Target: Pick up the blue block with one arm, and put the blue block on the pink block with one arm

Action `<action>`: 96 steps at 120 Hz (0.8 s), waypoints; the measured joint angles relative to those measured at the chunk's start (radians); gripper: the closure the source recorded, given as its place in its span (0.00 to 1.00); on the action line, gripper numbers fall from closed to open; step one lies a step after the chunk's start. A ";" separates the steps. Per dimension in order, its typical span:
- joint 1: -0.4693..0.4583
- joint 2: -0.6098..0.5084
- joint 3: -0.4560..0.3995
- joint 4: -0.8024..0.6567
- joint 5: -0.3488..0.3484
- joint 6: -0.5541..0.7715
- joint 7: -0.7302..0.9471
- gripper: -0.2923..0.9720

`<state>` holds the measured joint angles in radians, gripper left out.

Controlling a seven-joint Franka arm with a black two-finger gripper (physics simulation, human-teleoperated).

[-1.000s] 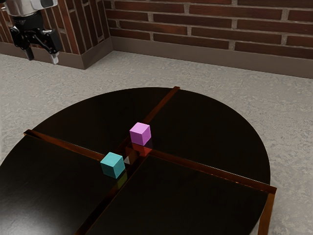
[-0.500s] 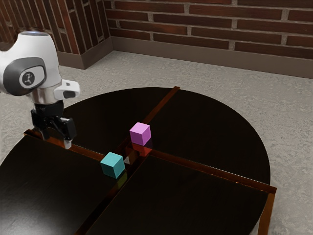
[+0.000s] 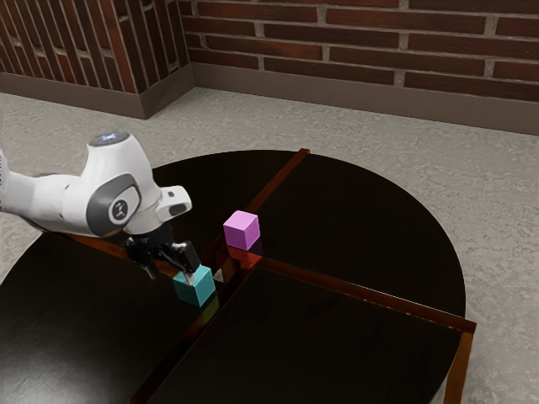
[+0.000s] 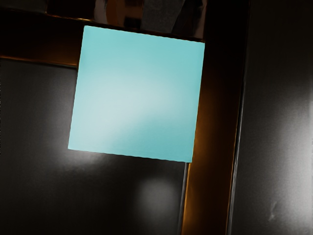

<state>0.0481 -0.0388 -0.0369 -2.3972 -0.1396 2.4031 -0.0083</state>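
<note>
Down on the dark round tabletop [image 3: 354, 219], in the same spot as a second ago: the blue block [image 3: 194, 284], flat on one face, just to the exterior view's left of the crossing of the wooden rails [image 3: 354, 290]. From the wrist camera, its pale blue top [image 4: 137, 93] close under the hand, with an amber strip of rail [image 4: 215, 122] alongside.

Right at the block now: the tool [image 3: 171, 268], fingers spread apart, not clamped on anything. One white-tipped finger [image 3: 192, 271] over the block's upper edge, the other off to the exterior view's left of it. Half a second ago, over the rail well to the exterior view's left of the block; a second ago, high up by the brick wall [image 3: 337, 42].

Behind the tool, the white arm [image 3: 76, 202], bent low over the tabletop.

Just beyond the crossing, near the blue block but not touching it: the pink block [image 3: 242, 229], unmoved, nothing on top.
</note>
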 joint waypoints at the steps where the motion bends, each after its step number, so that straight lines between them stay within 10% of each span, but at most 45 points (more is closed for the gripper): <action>1: 0.000 0.001 0.000 0.001 -0.001 0.008 0.001 0.23; 53: 0.008 0.118 0.035 0.110 0.022 0.030 0.155 0.23; 96: 0.003 0.232 0.034 0.210 -0.090 0.025 0.233 0.23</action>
<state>0.0507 0.1930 -0.0034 -2.1873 -0.2299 2.4285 0.2243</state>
